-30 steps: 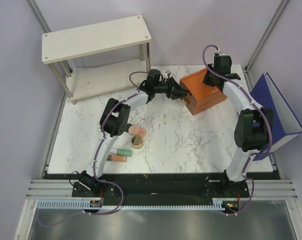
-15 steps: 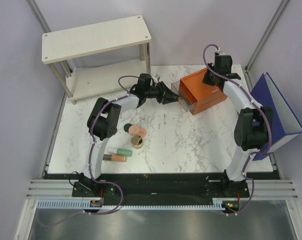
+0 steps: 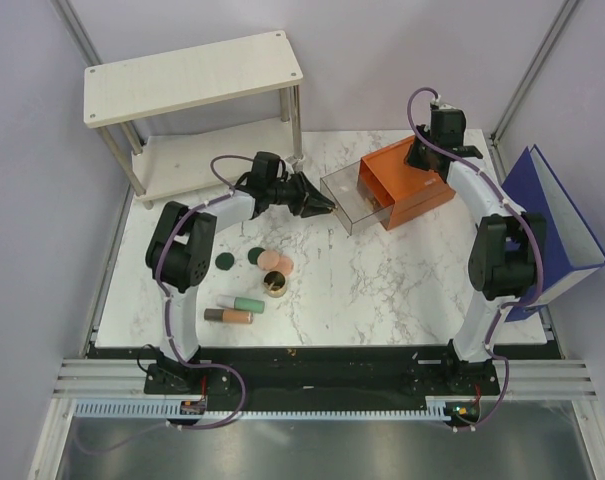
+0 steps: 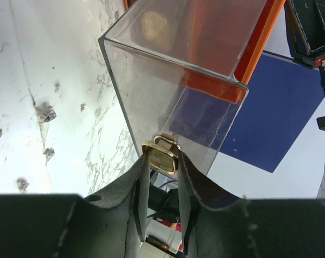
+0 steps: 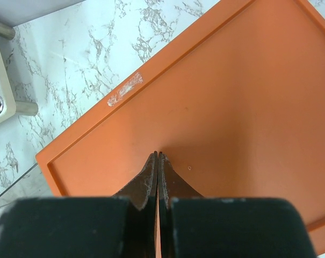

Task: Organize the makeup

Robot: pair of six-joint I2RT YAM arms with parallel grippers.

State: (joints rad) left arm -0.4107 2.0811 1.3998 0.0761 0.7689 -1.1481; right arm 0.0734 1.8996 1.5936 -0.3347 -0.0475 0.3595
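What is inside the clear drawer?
A small round tan item shows in the pulled-out part of the drawer; its rear, inside the orange box, is hidden.

A white marble-veined surface (image 3: 362, 280) fills the middle, closed in by plain pale lilac walls (image 3: 27, 200). At the far left stands a cream two-tier shelf unit on metal legs (image 3: 192, 75). A deep blue flat panel (image 3: 557, 215), possibly a folder, leans at the right. The light is soft and even.
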